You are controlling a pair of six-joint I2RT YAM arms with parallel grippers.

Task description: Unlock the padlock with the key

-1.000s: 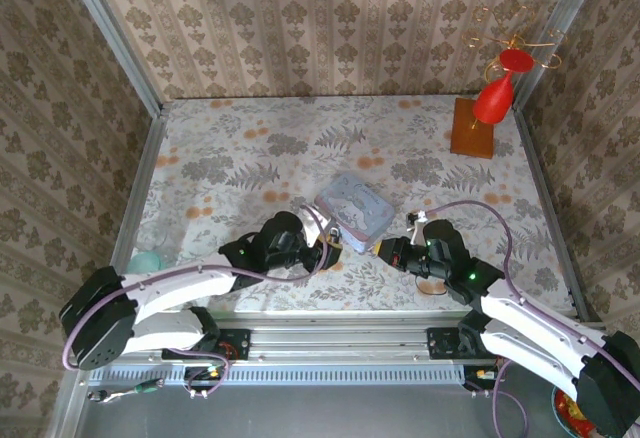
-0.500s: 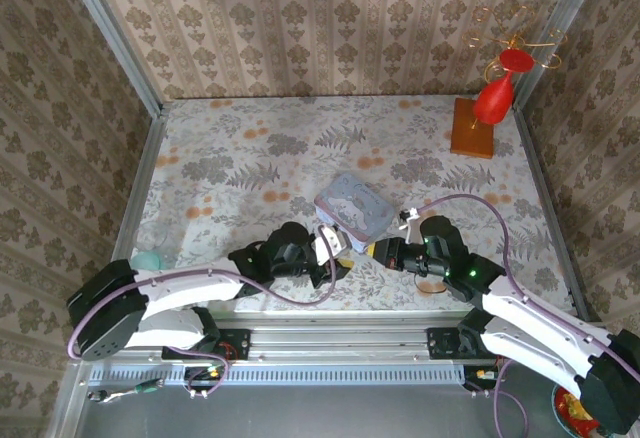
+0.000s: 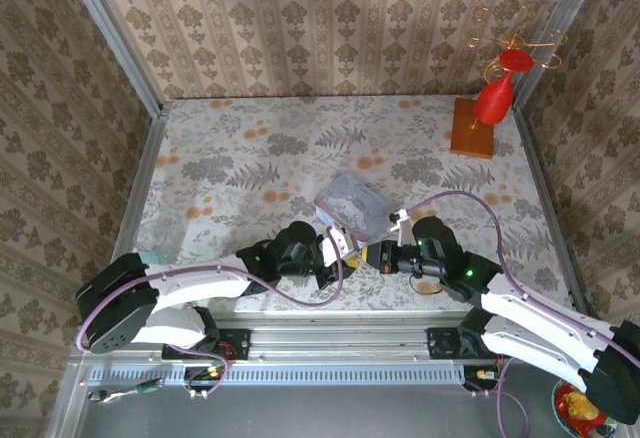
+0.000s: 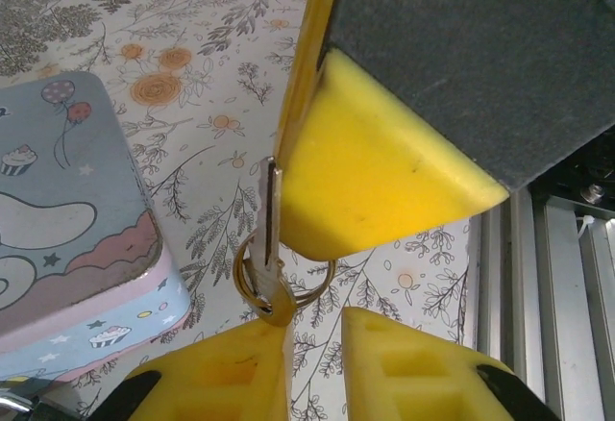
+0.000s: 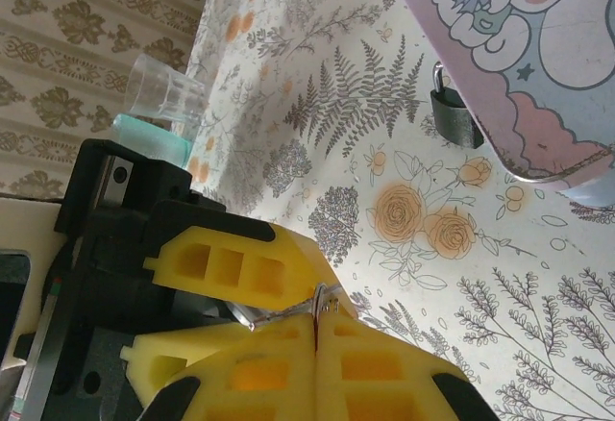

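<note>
Padlock [image 5: 454, 115] sits against the tin [image 5: 524, 56], well apart from right pincer [image 5: 317, 308] clamped on the key [image 4: 273, 200].

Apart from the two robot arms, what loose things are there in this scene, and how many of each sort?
Tin box: 1
Padlock: 1
Key on a ring: 1
Clear cup: 1
Teal cup: 1
Red ornament on a wooden stand: 1
Total: 6
</note>
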